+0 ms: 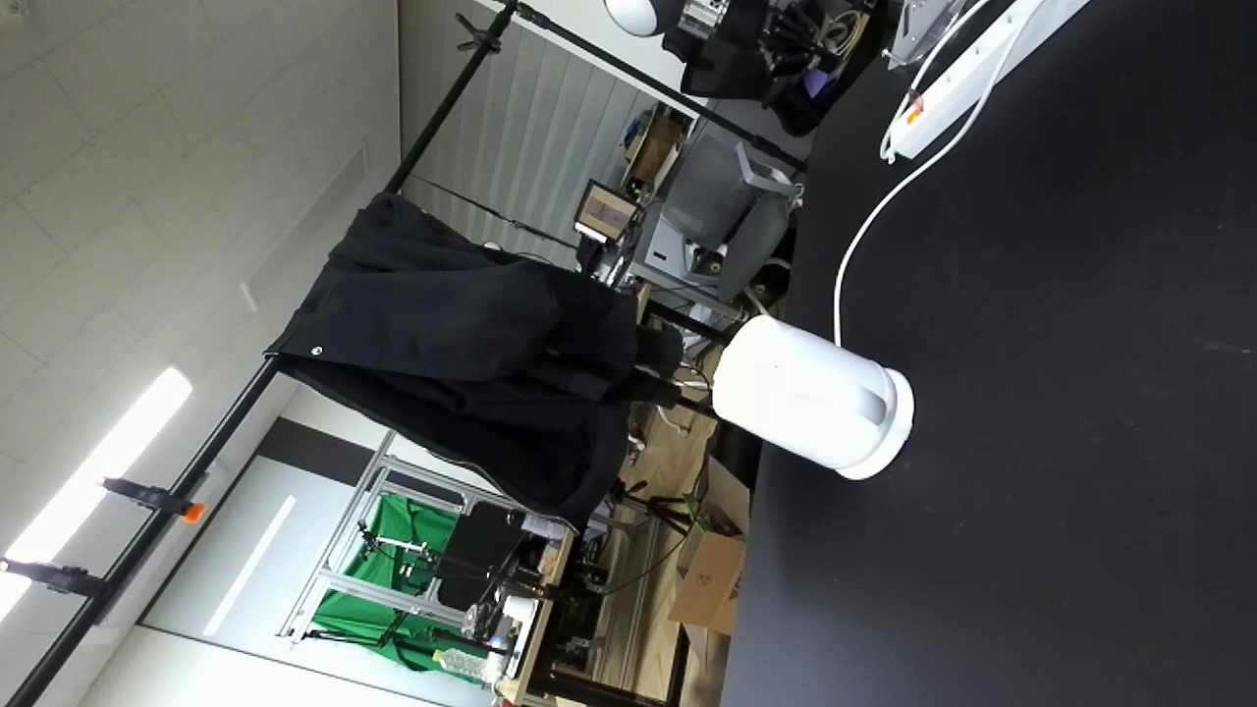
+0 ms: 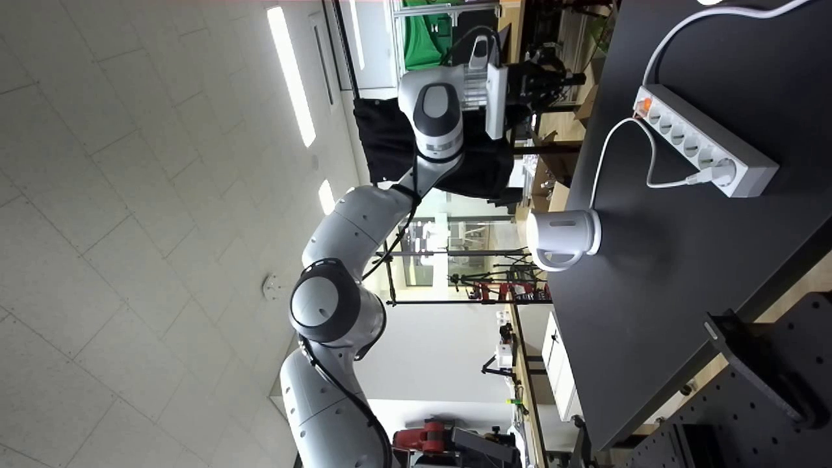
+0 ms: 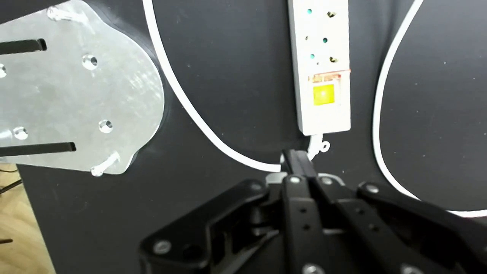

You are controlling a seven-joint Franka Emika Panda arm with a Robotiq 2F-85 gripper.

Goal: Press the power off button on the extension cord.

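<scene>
The extension cord is a long white power strip (image 2: 708, 140) with several sockets, lying on the dark table. It also shows at the top right in an exterior view (image 1: 967, 83) and at the top of the wrist view (image 3: 323, 118). Its power button (image 3: 323, 94) near one end looks bright yellow; it is orange in both exterior views (image 1: 913, 115) (image 2: 645, 104). My gripper (image 3: 298, 156) is shut and empty, its fingertips together. In the wrist view the tips appear just past the button end, over the white cable. In an exterior view the gripper (image 2: 578, 79) hangs above the table, apart from the strip.
A white kettle (image 1: 805, 393) stands on the table, also in an exterior view (image 2: 564, 233); its cord runs to a plug (image 2: 712, 174) in the strip's far socket. A metal plate (image 3: 95, 87) lies beside the strip. White cables (image 3: 179, 91) loop on both sides. Both exterior views are turned sideways.
</scene>
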